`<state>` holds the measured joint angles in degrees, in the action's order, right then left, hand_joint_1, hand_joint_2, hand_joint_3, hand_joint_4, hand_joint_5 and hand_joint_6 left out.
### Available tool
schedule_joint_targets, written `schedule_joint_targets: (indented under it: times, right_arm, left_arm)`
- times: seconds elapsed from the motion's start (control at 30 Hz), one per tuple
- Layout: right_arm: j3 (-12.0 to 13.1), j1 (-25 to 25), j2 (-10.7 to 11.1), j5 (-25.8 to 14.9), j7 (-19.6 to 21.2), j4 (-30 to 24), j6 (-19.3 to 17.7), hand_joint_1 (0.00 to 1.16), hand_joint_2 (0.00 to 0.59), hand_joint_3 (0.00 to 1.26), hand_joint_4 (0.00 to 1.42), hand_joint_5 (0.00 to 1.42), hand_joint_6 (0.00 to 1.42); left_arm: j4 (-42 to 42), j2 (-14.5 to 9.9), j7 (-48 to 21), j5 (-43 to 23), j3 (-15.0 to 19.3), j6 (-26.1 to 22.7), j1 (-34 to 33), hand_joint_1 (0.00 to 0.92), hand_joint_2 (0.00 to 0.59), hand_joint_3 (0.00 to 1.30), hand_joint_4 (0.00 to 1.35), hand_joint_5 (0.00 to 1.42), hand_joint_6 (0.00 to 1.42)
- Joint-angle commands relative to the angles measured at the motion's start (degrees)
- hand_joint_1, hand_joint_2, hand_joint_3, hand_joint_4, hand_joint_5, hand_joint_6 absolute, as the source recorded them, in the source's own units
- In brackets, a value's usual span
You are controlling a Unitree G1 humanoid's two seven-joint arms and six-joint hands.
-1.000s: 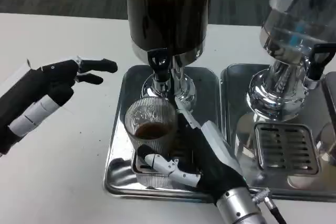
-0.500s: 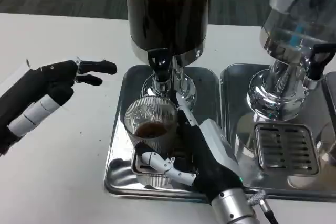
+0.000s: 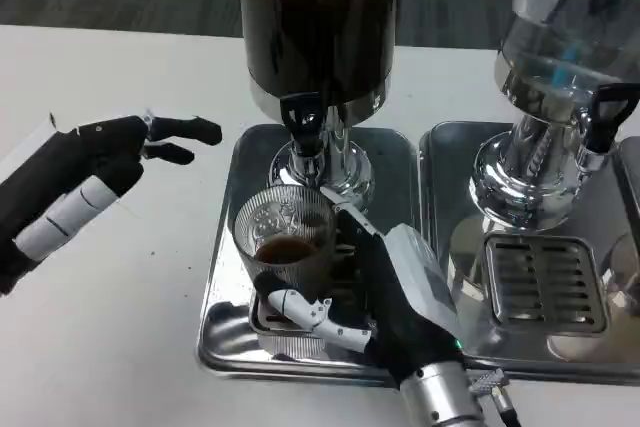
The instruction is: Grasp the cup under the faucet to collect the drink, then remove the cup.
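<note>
A ribbed clear glass cup (image 3: 285, 237) holding some dark drink stands on the left steel drip tray (image 3: 232, 197), just below the black faucet (image 3: 304, 119) of the dark drink dispenser (image 3: 320, 17). My right hand (image 3: 385, 292) wraps around the cup's right and front sides, thumb curled across its base, closing to grip it. My left hand (image 3: 95, 172) hovers over the white table to the left of the tray, fingers extended toward the dispenser and holding nothing.
A second dispenser (image 3: 565, 57) with clear liquid stands at the right on its own steel tray (image 3: 545, 282) with a slotted grate. Its black faucet (image 3: 600, 117) juts out near the right edge. Open white table (image 3: 110, 327) lies to the left.
My right hand's fingers have been closing around the cup on the tray. The left hand has stayed in place.
</note>
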<state>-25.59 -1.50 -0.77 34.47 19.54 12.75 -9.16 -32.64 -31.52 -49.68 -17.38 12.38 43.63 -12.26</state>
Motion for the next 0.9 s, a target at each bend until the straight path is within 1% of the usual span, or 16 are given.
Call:
schedule_joint_targets:
  times: [0.03,0.1,0.27,0.4,0.5,0.57,0.6,0.83,0.9]
  right_arm:
    - [-1.13,-0.81,-0.18,1.55,1.43,-0.06,0.51,0.59,0.21,0.25,0.33,0.47,0.63]
    - [-1.33,-0.87,-0.27,2.06,2.59,0.29,0.25,0.59,0.211,0.27,0.36,0.5,0.68]
    - [-1.75,-1.38,-0.25,3.16,5.93,0.61,-0.84,0.59,0.215,0.31,0.41,0.56,0.75]
    - [-1.95,-1.38,0.01,3.17,7.14,0.93,-1.21,0.6,0.216,0.33,0.44,0.61,0.82]
    - [-1.65,-1.59,0.09,2.84,8.89,1.54,-2.69,0.61,0.213,0.35,0.46,0.64,0.87]
    - [-1.7,-1.64,0.15,3.18,9.4,1.45,-2.67,0.61,0.215,0.35,0.48,0.66,0.9]
    - [-1.58,-1.69,0.12,2.84,9.81,1.7,-3.33,0.61,0.215,0.36,0.48,0.67,0.91]
    - [-1.2,-2.26,0.24,2.9,12.5,1.83,-4.89,0.62,0.22,0.39,0.51,0.7,0.95]
    - [-0.75,-2.49,0.25,2.67,13.22,1.64,-5.2,0.63,0.221,0.4,0.52,0.71,0.97]
  left_arm:
    - [-0.03,-0.52,0.36,0.6,-0.17,-0.16,0.19,0.0,0.157,0.41,0.28,0.2,0.33]
    - [0.03,-0.49,0.42,0.6,-0.14,-0.13,0.25,0.0,0.157,0.41,0.28,0.2,0.33]
    - [0.33,-0.45,0.5,0.46,-0.02,-0.11,0.53,0.0,0.159,0.41,0.28,0.21,0.33]
    - [0.2,-0.36,0.5,0.46,-0.05,-0.12,0.65,0.0,0.16,0.4,0.28,0.22,0.33]
    - [0.1,-0.34,0.52,0.44,-0.03,-0.15,0.63,0.0,0.16,0.4,0.28,0.22,0.33]
    - [-0.11,-0.29,0.46,0.43,-0.07,-0.14,0.53,0.0,0.161,0.4,0.28,0.22,0.33]
    - [-0.23,-0.27,0.44,0.43,-0.08,-0.13,0.47,0.0,0.161,0.4,0.28,0.22,0.33]
    - [-0.97,0.18,0.31,0.54,-0.46,-0.05,-0.15,0.0,0.162,0.39,0.28,0.22,0.34]
    - [-1.37,0.22,0.28,0.66,-0.6,0.0,-0.49,0.0,0.162,0.38,0.28,0.22,0.34]
